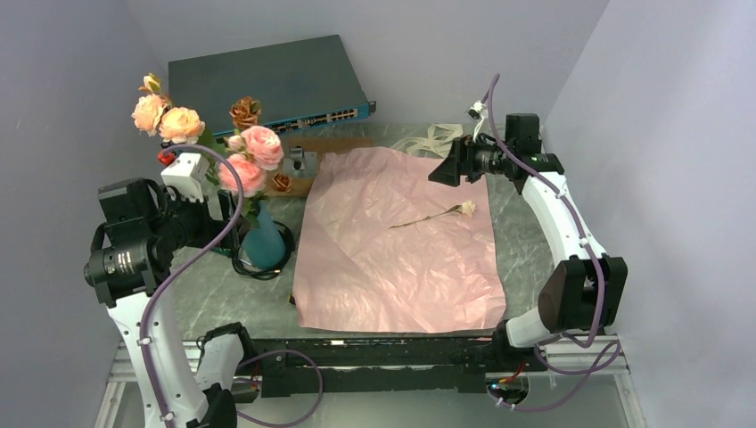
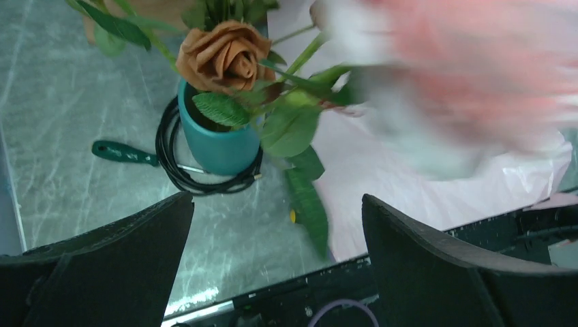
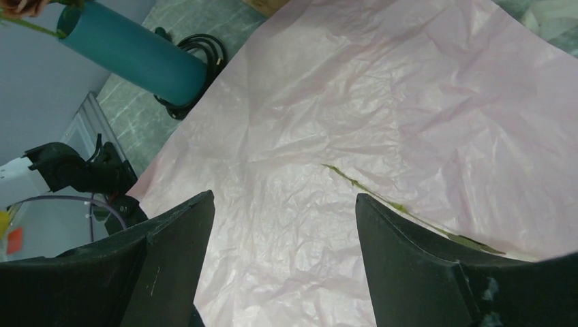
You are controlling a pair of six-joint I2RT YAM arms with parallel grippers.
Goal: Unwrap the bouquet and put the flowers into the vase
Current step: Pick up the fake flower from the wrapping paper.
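Most flowers (image 1: pixel 261 143) stand in the teal vase (image 1: pixel 263 239); one pale rose (image 1: pixel 466 208) lies on the spread pink wrapping paper (image 1: pixel 401 259).
The left gripper (image 2: pixel 276 225) hangs over the vase, jaws wide and empty, probably so the stems can settle. The right gripper (image 3: pixel 283 225), likewise spread and empty, faces the paper, seemingly lined up on the stray stem. The left wrist view shows a green-handled screwdriver (image 2: pixel 126 152) beside the cable coil (image 2: pixel 163 146) ringing the vase.

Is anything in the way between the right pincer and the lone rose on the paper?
Nothing visible. The rose lies alone on the flat pink paper, and the open right pincer hangs close by it.
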